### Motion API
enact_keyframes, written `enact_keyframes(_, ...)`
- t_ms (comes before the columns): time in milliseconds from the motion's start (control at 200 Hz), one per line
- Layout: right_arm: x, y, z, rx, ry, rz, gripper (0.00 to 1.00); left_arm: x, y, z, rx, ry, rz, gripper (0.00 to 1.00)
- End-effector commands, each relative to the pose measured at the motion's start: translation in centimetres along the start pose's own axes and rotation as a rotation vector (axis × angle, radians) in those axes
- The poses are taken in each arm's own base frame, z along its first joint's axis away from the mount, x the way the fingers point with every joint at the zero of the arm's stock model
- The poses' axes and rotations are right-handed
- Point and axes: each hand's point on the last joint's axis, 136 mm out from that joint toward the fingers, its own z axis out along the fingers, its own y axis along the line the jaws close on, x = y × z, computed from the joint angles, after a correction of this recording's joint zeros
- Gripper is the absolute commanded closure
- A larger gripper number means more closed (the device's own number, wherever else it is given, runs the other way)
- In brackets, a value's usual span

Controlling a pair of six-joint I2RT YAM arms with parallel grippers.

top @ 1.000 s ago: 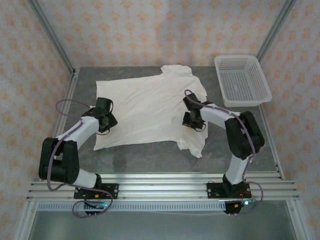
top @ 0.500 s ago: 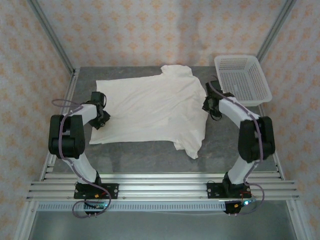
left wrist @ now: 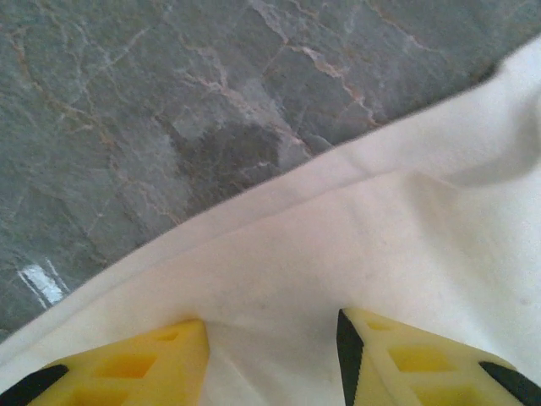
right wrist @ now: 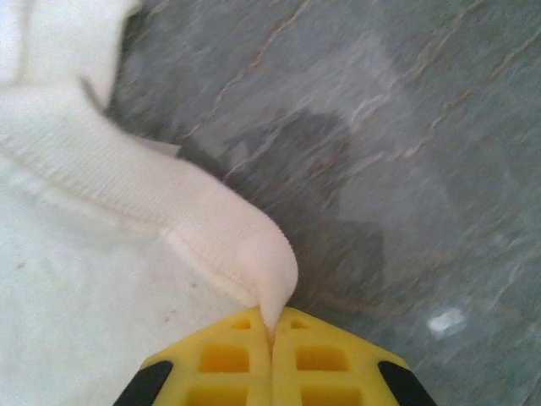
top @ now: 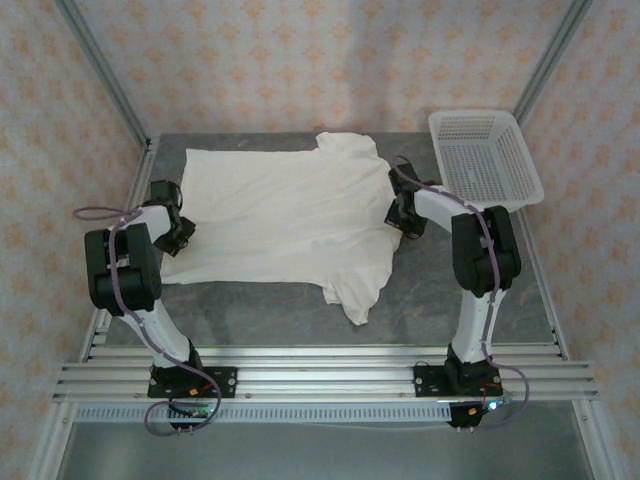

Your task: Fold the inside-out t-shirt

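Note:
The inside-out t-shirt (top: 285, 215) lies spread flat on the grey marble table (top: 450, 290), cream white, with one sleeve (top: 355, 300) trailing toward the front. My left gripper (top: 178, 230) sits on its left edge. In the left wrist view its yellow fingers (left wrist: 272, 326) stand partly apart over fairly flat cloth (left wrist: 338, 245), the hem (left wrist: 254, 203) just ahead. My right gripper (top: 405, 215) is at the shirt's right edge. In the right wrist view its fingers (right wrist: 270, 326) are shut on a fold of ribbed hem (right wrist: 186, 220).
A white plastic mesh basket (top: 485, 160) stands at the back right, close to the right arm. Aluminium frame posts rise at the table's back corners, and a rail (top: 320, 375) runs along the near edge. Bare tabletop lies in front of the shirt.
The whole shirt has slid left. My left gripper moved left with its edge. My right gripper let go, swung right, then came back left and closed on the right hem.

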Motion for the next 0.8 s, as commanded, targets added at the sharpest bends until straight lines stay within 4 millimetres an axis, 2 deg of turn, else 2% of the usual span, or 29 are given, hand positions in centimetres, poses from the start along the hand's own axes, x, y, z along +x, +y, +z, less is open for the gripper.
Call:
enact_keyframes(0,0.5,2.1,-3.7,-0.071,-0.026,0.011,1.0,1.2,-1.7,-2.6,0.122,0.011,0.044,0.52)
enact_keyframes(75,0.5,3.5,-4.3,-0.071,-0.034,0.013,1.0,2.1,-2.9,-5.4,0.185,-0.014,0.091,0.5)
enact_keyframes(130,0.4,4.4,-3.7,-0.054,-0.024,0.022,0.99,3.3,-4.0,-7.7,0.246,-0.035,0.143,0.48)
enact_keyframes(255,-0.3,6.1,-2.7,0.023,-0.011,0.012,0.82,7.6,-6.3,-12.7,0.354,-0.064,0.321,0.44)
enact_keyframes(335,-1.1,6.1,-3.2,0.053,-0.033,0.007,0.72,11.0,-7.0,-15.1,0.395,-0.059,0.455,0.44)
enact_keyframes(465,-1.8,4.8,-6.4,0.017,-0.1,-0.022,0.59,16.6,-7.1,-17.8,0.493,0.001,0.668,0.43)
enact_keyframes(520,-1.5,3.2,-7.4,0.009,-0.106,-0.021,0.58,19.3,-7.4,-18.9,0.578,0.05,0.746,0.43)
enact_keyframes(555,-0.9,1.9,-7.8,0.003,-0.103,-0.003,0.57,21.0,-7.5,-19.6,0.631,0.069,0.817,0.39)
enact_keyframes(600,-0.1,0.0,-7.5,-0.021,-0.084,0.05,0.57,22.9,-7.6,-20.5,0.669,0.084,0.885,0.36)
enact_keyframes(666,1.4,-1.6,-6.5,-0.105,-0.05,0.121,0.58,26.0,-7.6,-21.8,0.711,0.105,1.012,0.34)
enact_keyframes(726,3.1,-2.1,-5.4,-0.166,-0.004,0.137,0.58,29.1,-7.6,-22.9,0.742,0.124,1.137,0.32)
enact_keyframes(796,5.1,-1.1,-4.4,-0.239,0.078,0.09,0.58,32.7,-7.8,-24.0,0.746,0.143,1.283,0.32)
